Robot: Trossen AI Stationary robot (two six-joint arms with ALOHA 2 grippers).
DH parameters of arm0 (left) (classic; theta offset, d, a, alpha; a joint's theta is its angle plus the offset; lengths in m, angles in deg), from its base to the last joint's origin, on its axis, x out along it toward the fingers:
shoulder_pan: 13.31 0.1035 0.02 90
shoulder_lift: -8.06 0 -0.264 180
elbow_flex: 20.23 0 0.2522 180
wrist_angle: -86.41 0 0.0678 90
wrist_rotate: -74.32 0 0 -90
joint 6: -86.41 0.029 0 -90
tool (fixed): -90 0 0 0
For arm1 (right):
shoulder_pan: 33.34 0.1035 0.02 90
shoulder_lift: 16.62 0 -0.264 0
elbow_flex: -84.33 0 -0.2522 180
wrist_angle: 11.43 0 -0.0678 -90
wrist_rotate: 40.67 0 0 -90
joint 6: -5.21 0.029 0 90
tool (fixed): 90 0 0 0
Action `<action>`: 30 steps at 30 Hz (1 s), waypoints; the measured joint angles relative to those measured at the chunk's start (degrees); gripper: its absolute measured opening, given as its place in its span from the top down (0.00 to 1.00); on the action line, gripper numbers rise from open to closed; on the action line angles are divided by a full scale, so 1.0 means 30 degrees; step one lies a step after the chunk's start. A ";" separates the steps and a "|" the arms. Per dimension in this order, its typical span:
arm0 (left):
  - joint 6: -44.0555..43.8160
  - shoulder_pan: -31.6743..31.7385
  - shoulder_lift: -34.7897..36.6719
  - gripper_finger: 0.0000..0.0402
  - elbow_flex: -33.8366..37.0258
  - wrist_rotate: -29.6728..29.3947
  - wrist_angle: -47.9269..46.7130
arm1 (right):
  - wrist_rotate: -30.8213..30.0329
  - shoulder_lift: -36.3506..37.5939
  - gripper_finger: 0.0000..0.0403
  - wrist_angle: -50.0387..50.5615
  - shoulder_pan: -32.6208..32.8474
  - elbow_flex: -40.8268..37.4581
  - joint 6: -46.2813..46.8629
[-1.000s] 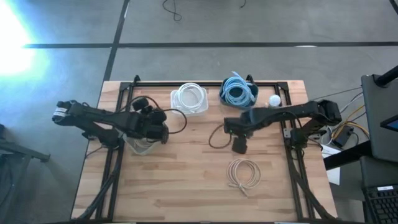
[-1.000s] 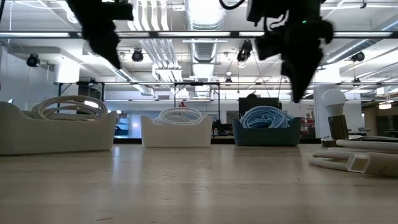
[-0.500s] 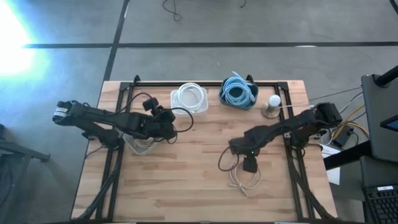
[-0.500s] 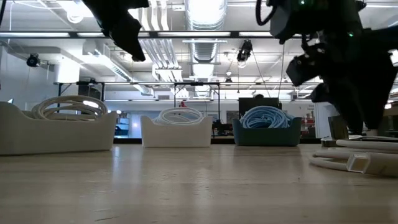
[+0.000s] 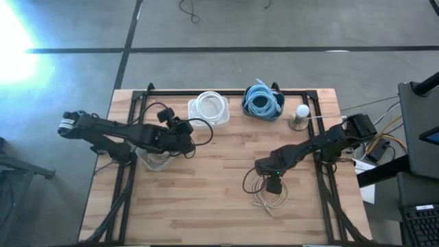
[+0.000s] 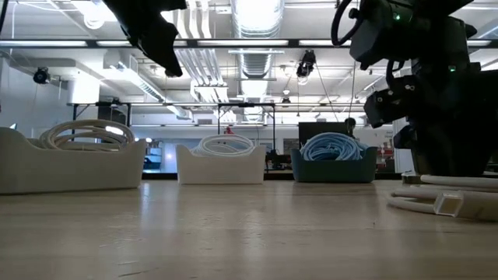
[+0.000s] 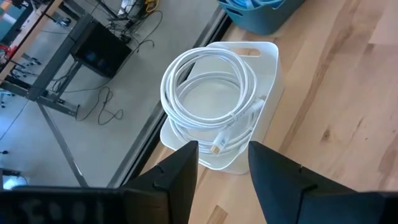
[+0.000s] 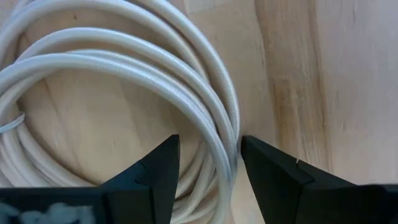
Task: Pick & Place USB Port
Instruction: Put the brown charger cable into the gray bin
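A cream cable coil (image 5: 269, 197) lies flat on the table toward its near right, also seen in the low view (image 6: 436, 201). My right gripper (image 5: 272, 184) is low over the coil's far edge. It is open, and in the wrist view (image 8: 210, 149) its fingers stand on either side of the coil's outer strands (image 8: 225, 134). My left gripper (image 5: 191, 134) hovers open over the table's left half. It faces the white bin (image 7: 267, 81) that holds a white cable (image 7: 208, 93). My right gripper comes at the coil's outer strands (image 8: 217, 106) from above, pointing down, with one open finger on each side of them and the fingers lying across them. I cannot tell whether either finger touches the cable. The coil lies flat on the table.
Along the far edge stand the white bin (image 5: 208, 108), a blue bin with a blue cable (image 5: 262, 103) and a bulb-shaped object (image 5: 302, 113). Another bin with a cable (image 5: 155, 160) sits under the left arm. Bare wood lies at the table's near middle and near left.
My right gripper has moved toward the table's near edge and down, from the table's middle onto the cream coil, slowing over the last half second. My left gripper shifted a little toward the right, then kept still. The coil has stayed in place.
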 joint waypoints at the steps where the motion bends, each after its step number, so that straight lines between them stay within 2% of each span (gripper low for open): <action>1: 0.0000 0.0000 0.0000 0.58 0.0000 0.0002 -0.0004 | -0.0091 0.0000 0.57 0.0036 0.0006 0.0105 -0.0024; 6: -0.0015 0.0007 0.0000 0.58 0.0000 -0.0001 0.0000 | -0.0396 -0.0080 0.66 0.0383 -0.0007 0.0833 -0.1050; 14: -0.0420 0.0007 -0.0002 0.58 0.0000 -0.0008 0.0119 | -0.0907 -0.0134 0.91 -0.0997 -0.0058 0.2103 -0.1677; 17: -0.0998 0.0007 -0.0006 0.58 0.0000 -0.0008 0.0456 | -0.1605 -0.0137 0.94 -0.0929 -0.0066 0.2917 -0.2825; 21: -0.1836 0.0007 -0.0003 0.58 0.0000 -0.0001 0.1313 | -0.4515 -0.0131 0.93 -0.0790 -0.0293 0.4075 -0.5411; 24: -0.2434 0.0007 -0.0007 0.58 0.0000 0.0390 0.2212 | -0.8422 -0.0131 0.92 -0.0812 -0.0650 0.5048 -0.6360; 27: -0.2632 0.0006 -0.0007 0.58 0.0000 0.1832 0.3232 | -1.2352 -0.0124 0.92 -0.0838 -0.1168 0.6112 -0.6646; 30: -0.2973 0.0007 -0.0029 0.58 0.0000 0.3744 0.4277 | -1.5372 -0.0117 0.92 -0.1046 -0.1595 0.7090 -0.6832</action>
